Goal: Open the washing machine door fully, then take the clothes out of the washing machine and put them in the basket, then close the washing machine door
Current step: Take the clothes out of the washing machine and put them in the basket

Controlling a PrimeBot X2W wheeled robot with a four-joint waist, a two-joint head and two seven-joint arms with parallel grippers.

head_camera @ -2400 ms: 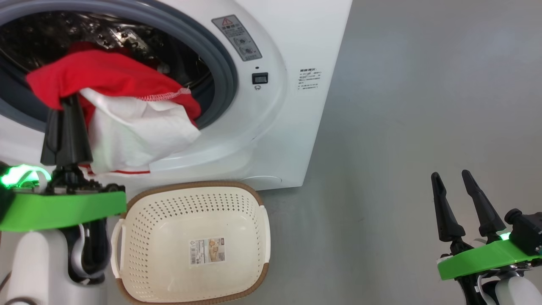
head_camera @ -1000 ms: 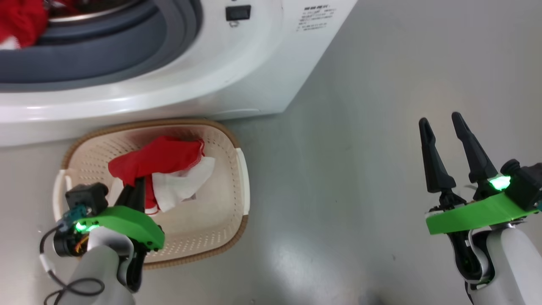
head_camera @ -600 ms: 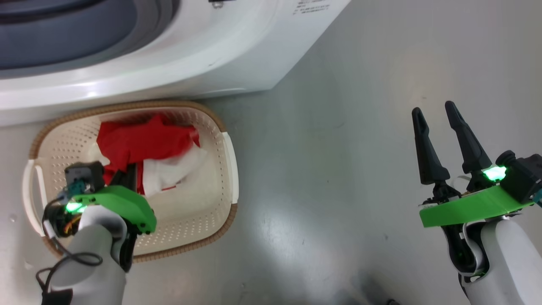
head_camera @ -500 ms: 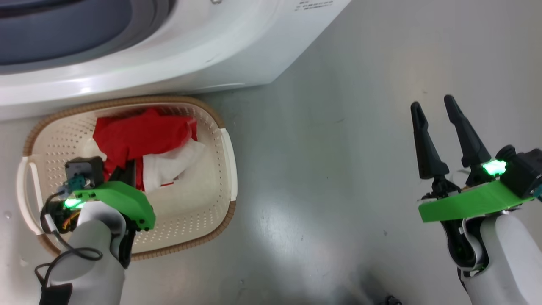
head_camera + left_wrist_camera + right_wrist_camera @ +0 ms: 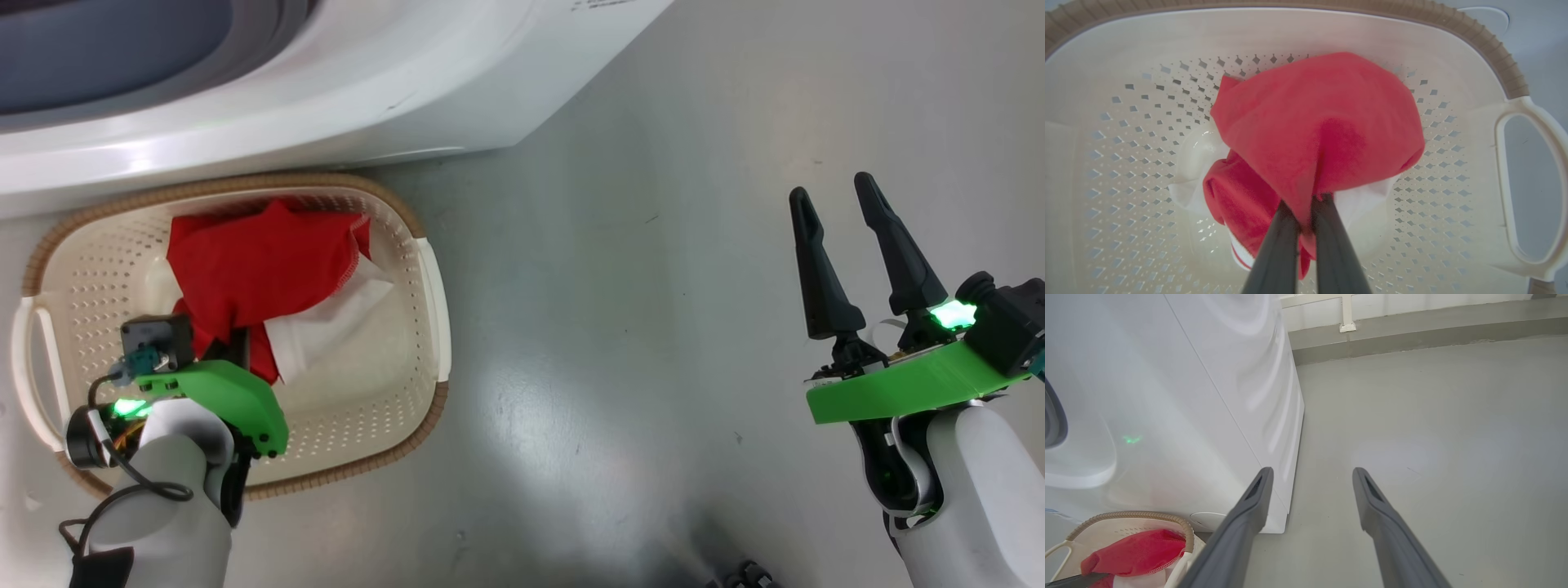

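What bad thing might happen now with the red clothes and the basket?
1. The left gripper is shut on the clothes inside the basket. If it lifts without opening, the clothes may come back out.
2. The basket is thin perforated plastic and probably light, so fabric caught between the fingers might drag or tip it.

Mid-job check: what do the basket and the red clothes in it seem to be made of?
Basket: likely moulded plastic, cream, slightly glossy, given its regular punched holes and rigid handle; brown rim looks woven-patterned. Clothes: soft matte fabric, judging by the folds and drape; exact weave unclear.
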